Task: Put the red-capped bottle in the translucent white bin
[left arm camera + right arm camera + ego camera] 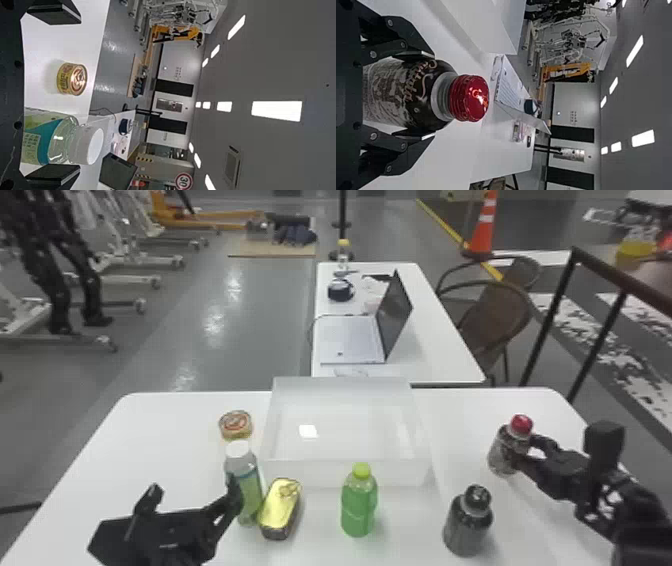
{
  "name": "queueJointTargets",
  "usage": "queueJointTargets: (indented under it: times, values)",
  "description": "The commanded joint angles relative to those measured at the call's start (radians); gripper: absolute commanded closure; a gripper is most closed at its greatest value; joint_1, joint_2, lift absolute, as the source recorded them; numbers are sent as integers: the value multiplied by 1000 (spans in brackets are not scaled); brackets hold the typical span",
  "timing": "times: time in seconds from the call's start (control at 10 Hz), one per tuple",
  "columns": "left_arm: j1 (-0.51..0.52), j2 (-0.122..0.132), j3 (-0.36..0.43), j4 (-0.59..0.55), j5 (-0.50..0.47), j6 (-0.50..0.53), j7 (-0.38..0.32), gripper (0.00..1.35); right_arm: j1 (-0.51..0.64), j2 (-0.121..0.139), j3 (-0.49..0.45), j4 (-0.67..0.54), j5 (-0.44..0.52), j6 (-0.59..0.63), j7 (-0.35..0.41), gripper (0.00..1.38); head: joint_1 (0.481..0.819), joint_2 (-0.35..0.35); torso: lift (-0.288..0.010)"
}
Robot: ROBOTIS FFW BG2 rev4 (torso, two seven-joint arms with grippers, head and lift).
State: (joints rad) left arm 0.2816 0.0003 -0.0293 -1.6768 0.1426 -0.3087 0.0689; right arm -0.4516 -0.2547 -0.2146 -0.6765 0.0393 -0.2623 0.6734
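Plainly, the translucent white bin (320,474) sits open at the middle of the near table (135,430). A small bright patch (308,431) shows on its floor, and whether that is glare or an object cannot be told. The red-capped bottle (500,450) is outside the bin, near the table's right side, upright. The right gripper (522,447) holds it round the body, one finger against each side, with the red cap clear above them. Part of the body is hidden behind a finger, and in the right wrist view its lower end runs out of sight into the gripper.

The left gripper (195,489) has its fingers spread wide, its body cut off by the head view's bottom edge. Just beside one finger stands the white-capped bottle (251,485); whether they touch cannot be made out. That finger covers part of its side, and the left wrist view hides its base.

Behind that bottle, left of the bin, sits the round tin (236,425); the yellow-topped tin (280,507) lies just on its other side. The green bottle (359,505) stands in front of the bin, its yellow-green cap overlapping the front wall in the head view. Farther right stands the dark bottle (465,525), its contents hard to make out.
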Motion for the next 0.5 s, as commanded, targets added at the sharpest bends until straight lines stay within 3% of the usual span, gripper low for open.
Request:
queueJointTargets:
  times: [0.0,0.4]
  values:
    - [1,-2,0,0,-1,-3,0,-2,16,2,6,-61,-26,11,0,1288,549,0,-100]
    - [2,0,2,0,0,-1,0,-2,102,-3,24,-442,-90,232,-64,1288,549,0,-100]
